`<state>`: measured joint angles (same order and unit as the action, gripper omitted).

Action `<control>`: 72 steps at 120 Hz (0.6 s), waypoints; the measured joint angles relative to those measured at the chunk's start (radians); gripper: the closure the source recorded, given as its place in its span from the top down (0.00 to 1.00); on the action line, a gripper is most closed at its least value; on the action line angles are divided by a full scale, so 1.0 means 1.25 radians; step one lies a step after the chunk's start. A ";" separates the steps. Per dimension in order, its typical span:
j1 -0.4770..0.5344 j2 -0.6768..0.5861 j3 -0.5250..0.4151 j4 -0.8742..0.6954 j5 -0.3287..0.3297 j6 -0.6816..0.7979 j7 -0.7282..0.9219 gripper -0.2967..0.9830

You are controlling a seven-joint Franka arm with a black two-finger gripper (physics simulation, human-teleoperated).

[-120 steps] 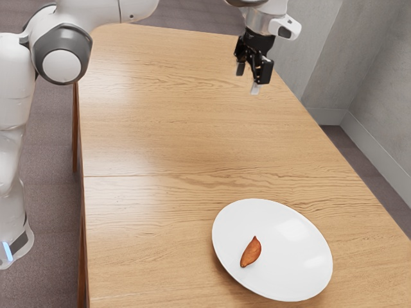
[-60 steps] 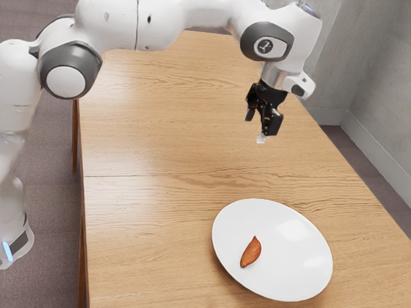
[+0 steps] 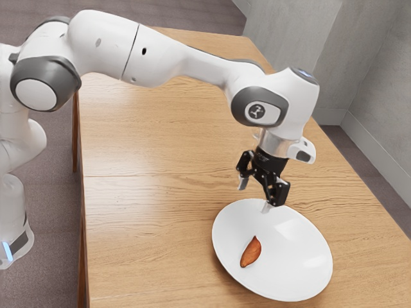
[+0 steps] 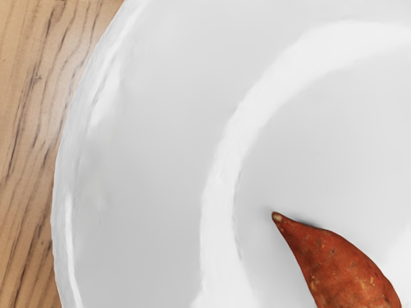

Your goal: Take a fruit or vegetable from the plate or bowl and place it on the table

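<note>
Hand (image 3: pixel 254 196): released, its two fingers (image 3: pixel 266 207) standing apart, pointing down in the air. The white arm (image 3: pixel 154 61) carrying it comes in from the exterior view's upper left and bends downward at the wrist.

Item: one sweet potato (image 3: pixel 251 252), lying on the white plate (image 3: pixel 295 247), lower than the hand and apart from it. In the exterior view it appears below the hand, towards the plate's left side. The wrist view records orange-brown skin with pale flecks and a narrow, pointed end; the remainder runs past that view's edge.

Plate: round, glossy, with a raised rim, resting on the wood-grained counter (image 3: pixel 148 212) below the hand. Bright reflections noted on its surface.

Surroundings: grey wall (image 3: pixel 379 83) beyond the counter at the exterior view's right; dark grey-brown floor (image 3: pixel 54 212) beside the counter at the exterior view's left.
</note>
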<state>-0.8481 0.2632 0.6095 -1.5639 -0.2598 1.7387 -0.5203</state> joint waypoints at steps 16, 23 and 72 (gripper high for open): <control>-0.002 0.051 -0.005 0.051 -0.034 0.011 -0.074 0.77; -0.001 0.059 -0.013 0.059 -0.043 0.015 -0.102 0.77; -0.025 -0.009 -0.018 -0.003 -0.050 0.023 -0.234 0.77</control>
<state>-0.8791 0.2524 0.5870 -1.5677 -0.3221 1.7673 -0.8129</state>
